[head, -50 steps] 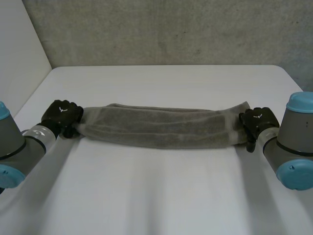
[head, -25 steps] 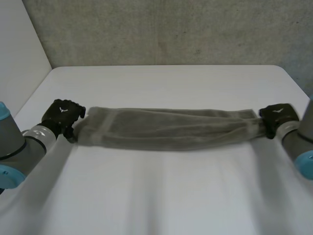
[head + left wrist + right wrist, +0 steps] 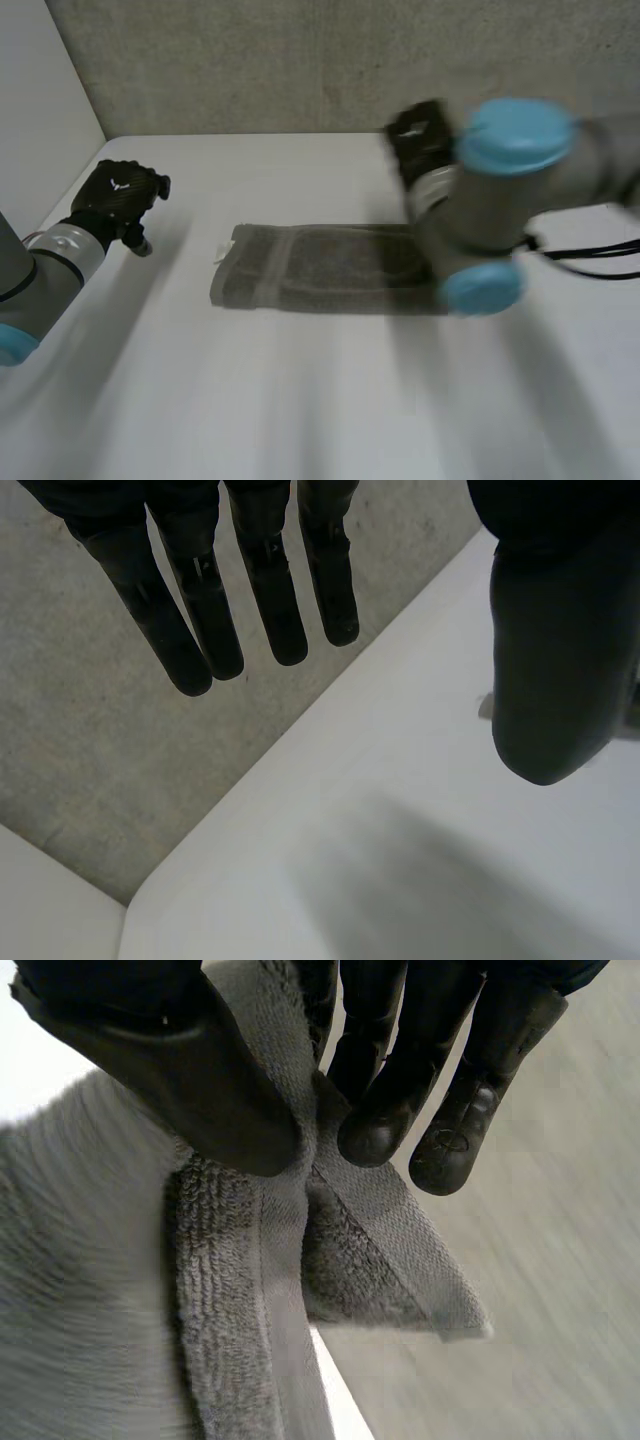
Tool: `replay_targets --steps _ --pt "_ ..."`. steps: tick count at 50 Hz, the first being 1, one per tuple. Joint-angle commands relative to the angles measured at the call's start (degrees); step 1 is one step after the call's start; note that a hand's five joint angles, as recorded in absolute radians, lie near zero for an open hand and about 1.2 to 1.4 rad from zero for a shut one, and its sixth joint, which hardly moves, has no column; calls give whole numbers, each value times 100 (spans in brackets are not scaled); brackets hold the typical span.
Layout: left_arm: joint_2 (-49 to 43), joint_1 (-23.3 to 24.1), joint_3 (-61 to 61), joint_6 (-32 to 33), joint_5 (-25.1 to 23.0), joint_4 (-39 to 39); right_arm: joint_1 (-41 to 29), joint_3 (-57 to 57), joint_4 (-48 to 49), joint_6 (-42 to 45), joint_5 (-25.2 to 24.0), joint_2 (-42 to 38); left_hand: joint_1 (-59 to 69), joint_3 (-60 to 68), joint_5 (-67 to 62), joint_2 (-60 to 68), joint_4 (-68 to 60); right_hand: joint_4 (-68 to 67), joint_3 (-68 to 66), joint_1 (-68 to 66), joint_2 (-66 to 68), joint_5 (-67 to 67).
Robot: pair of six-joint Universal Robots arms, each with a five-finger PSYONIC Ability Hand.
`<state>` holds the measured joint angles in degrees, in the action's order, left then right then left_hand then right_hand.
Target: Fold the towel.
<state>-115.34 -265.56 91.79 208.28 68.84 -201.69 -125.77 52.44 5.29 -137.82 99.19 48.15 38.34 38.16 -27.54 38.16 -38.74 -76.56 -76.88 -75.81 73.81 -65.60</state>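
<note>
At the left of the head view the left arm (image 3: pixel 45 275) reaches in over the white counter (image 3: pixel 300 400). The left hand (image 3: pixel 118 203) at its end hangs above the counter's left side, well apart from the towel (image 3: pixel 320 268). Its own wrist view shows it wide. The fingers (image 3: pixel 200 610) are straight and side by side, the thumb (image 3: pixel 560 680) is set well off from them, and nothing lies between. Bare counter is under the palm, and a grey concrete wall (image 3: pixel 300 60) stands beyond the fingertips.

The grey towel lies as a long narrow band across the middle of the counter. Its left end lies flat with a stitched hem, and a small white tag (image 3: pixel 222 250) sticks out at the far corner of that end. Its right part is hidden under the right arm (image 3: pixel 490 200), which crosses over it, blurred.

The right hand (image 3: pixel 420 140) is above the counter just beyond the towel's far edge, to the right of the middle. In the right wrist view this hand holds the towel. Its thumb presses the hemmed edge against its fingers, so the cloth is pinched between them. A corner of the cloth juts out free past the fingertips, and the rest of the towel spreads away below the palm.
</note>
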Motion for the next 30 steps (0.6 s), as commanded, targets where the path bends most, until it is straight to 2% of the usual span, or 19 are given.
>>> replay_targets --steps 1,3,4,5,7,8,10,14,19,21,30 --pt "-6 145 -100 -191 77 -10 -1545 -462 200 27 -180 -954 -172 -154 91 -153 211 -344 -312 -419 619 -440" --pt "-15 180 -109 -200 120 -10 -1705 -577 210 62 -251 -1176 -172 -154 91 -153 211 -165 -133 -240 440 -261" --pt "-23 198 -109 -200 164 -10 -1827 -708 175 54 -329 -1376 -172 -154 91 -153 211 1351 1382 1276 -1075 1255" --pt "-23 198 -109 -200 165 -10 -1828 -709 175 54 -330 -1378 -172 -154 91 -153 211 1366 1398 1291 -1090 1270" --pt "-67 224 -109 -209 226 -10 -1889 -876 87 54 -418 -1667 -172 -154 91 -153 211 5235 5266 5160 -4959 5139" --pt "-67 224 -109 -209 226 -10 -1890 -876 87 54 -418 -1668 -172 -154 91 -153 211 5252 5283 5177 -4976 5156" --pt "-85 268 -92 -209 226 -10 -1846 -885 -9 -43 -427 -1668 -172 -154 91 -153 211 6656 6688 6581 -6381 6560" --pt "-85 312 -92 -209 226 -10 -1714 -832 -124 -113 -374 -1457 -172 -154 91 -153 211 6656 6688 6581 -6381 6560" --pt "-41 400 -83 -314 226 16 -1257 -516 -608 -439 -383 -824 -172 -154 91 -153 211 6656 6688 6581 -6381 6560" --pt "-15 575 -57 -515 226 25 -933 -192 -914 -815 -453 -405 -138 -120 58 -120 178 6656 6688 6581 -6381 6560" --pt "249 1165 58 -1281 200 69 -272 820 -1434 -1362 -726 265 -138 -120 58 -120 178 6656 6688 6581 -6381 6560"
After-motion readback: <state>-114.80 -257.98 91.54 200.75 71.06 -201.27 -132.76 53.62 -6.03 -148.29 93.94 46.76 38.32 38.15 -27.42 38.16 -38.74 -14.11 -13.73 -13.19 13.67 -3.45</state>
